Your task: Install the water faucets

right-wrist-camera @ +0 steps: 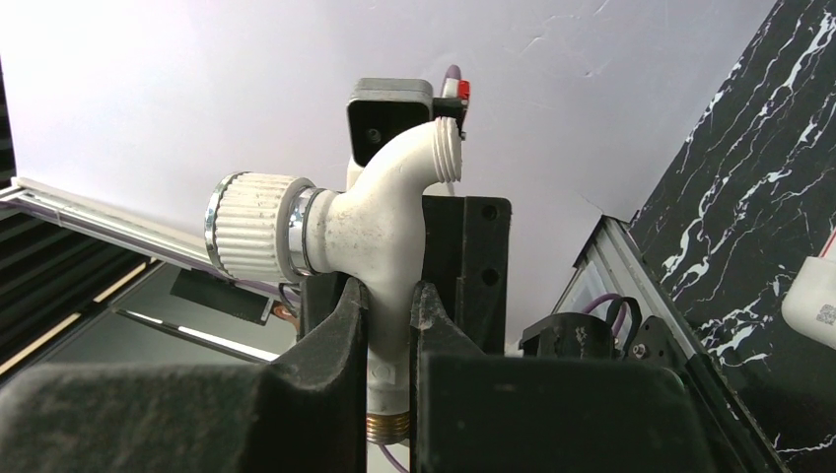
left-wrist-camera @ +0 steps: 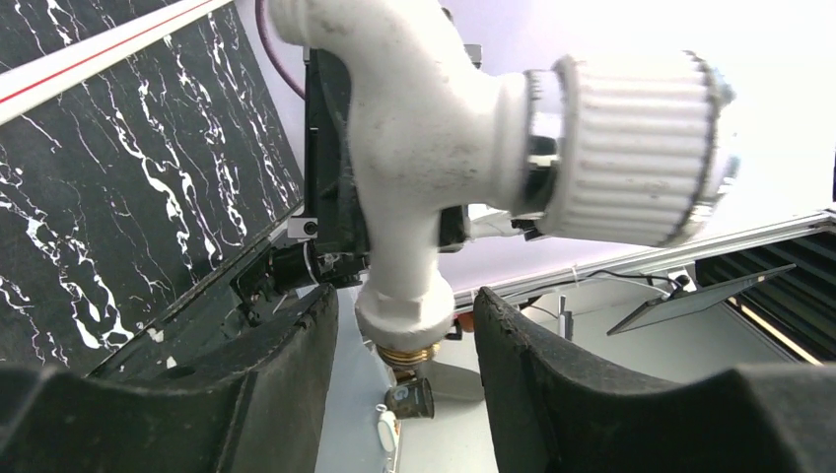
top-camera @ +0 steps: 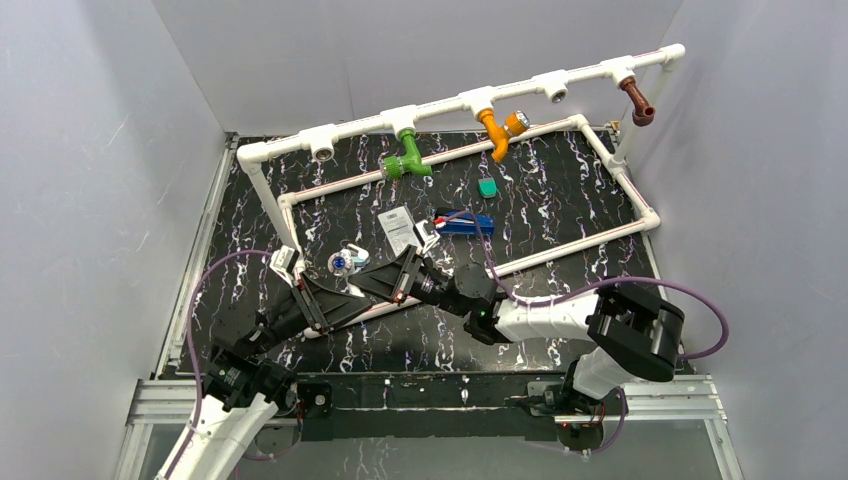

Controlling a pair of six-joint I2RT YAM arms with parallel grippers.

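- The right claw point(right-wrist-camera: 391, 296) is closed tight on the straight lower stem of a white plastic faucet with a ribbed round knob point(right-wrist-camera: 380, 222). It holds the faucet upright, with the threaded bent end above the fingers and a brass ring below them.
- The left claw point(left-wrist-camera: 404, 305) faces the same faucet with its fingers apart, one on each side of the brass-ringed end. A sliver of gap shows on both sides, so it is open around the stem and not gripping it.
- The white faucet is therefore in the air between the two claws, over the near left part of the black, white-veined tabletop point(top-camera: 560, 230). It is well apart from the pipe rail.
- Farther back stands the white plastic pipe frame with tee fittings point(top-camera: 452, 104).
  - Under its upper rail hang a green faucet point(top-camera: 405, 160), an orange faucet point(top-camera: 497, 130) and a brown faucet point(top-camera: 637, 100). All three look seated in their tees.
  - Two tee sockets look bare: the far-left socket point(top-camera: 323, 150) and the socket between orange and brown point(top-camera: 555, 92).
- My reading is that three faucets are fitted and the white one is mid-handover or being re-gripped. It has yet to be carried to a bare socket and screwed in.
- A flat blue rectangular box point(top-camera: 465, 225) lies on the tabletop inside the frame. No spare faucet for the last socket is plainly visible.
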